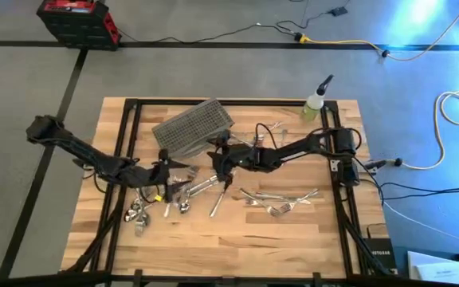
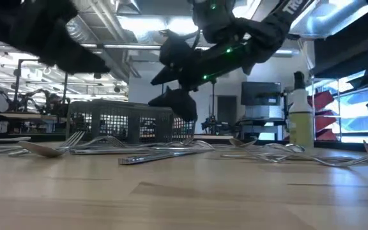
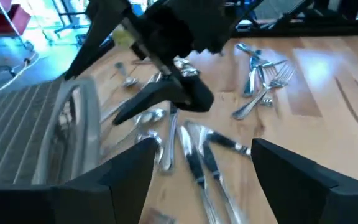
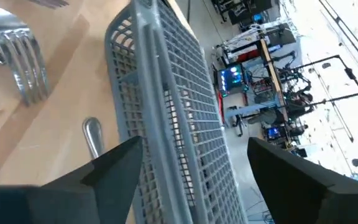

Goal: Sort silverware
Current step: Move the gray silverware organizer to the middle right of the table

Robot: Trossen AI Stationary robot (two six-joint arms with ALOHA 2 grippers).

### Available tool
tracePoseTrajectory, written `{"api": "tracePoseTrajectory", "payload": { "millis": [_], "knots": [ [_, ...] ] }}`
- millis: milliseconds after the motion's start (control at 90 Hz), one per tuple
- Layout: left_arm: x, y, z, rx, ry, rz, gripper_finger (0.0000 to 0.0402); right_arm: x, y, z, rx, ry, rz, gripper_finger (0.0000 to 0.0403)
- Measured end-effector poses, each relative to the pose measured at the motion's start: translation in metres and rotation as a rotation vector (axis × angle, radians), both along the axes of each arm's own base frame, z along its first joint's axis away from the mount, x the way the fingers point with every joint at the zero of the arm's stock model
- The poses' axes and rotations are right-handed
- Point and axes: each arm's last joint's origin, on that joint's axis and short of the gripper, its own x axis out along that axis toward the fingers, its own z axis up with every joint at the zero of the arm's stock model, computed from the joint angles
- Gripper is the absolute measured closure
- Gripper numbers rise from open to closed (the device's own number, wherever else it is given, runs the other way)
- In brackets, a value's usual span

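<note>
While nothing is gripped, the right gripper is held wide open just beside the mesh basket. Silverware is scattered near that basket, and the left gripper is spread wide and empty above it.

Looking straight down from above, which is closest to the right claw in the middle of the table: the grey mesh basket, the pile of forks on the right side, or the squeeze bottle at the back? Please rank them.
Measured from the right gripper in the high view:
1. Mesh basket, just behind it, toward the left.
2. Pile of forks, in front, toward the right.
3. Squeeze bottle, at the back right edge.
</note>
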Motion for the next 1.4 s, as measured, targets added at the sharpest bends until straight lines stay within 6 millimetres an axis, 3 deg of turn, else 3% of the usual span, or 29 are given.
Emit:
{"api": "tracePoseTrajectory", "payload": {
  "millis": [267,511,1178,1400],
  "knots": [
    [-0.023,0.011,-0.028,-0.038,-0.059,0.054,0.0148,0.015,-0.005,-0.011,-0.008,0.01,-0.01,0.0132],
    [-0.029,0.014,-0.041,-0.09,-0.053,0.073,0.0148,0.024,-0.015,-0.01,-0.02,-0.009,-0.067,0.0216],
    [-0.028,0.013,-0.037,-0.107,-0.092,0.07,0.0148,0.026,-0.025,-0.008,-0.02,0.028,-0.085,0.0385],
    [-0.028,0.013,-0.037,-0.112,-0.093,0.071,0.0148,0.037,-0.027,0.01,-0.026,0.047,-0.127,0.0378]
  ]
}}
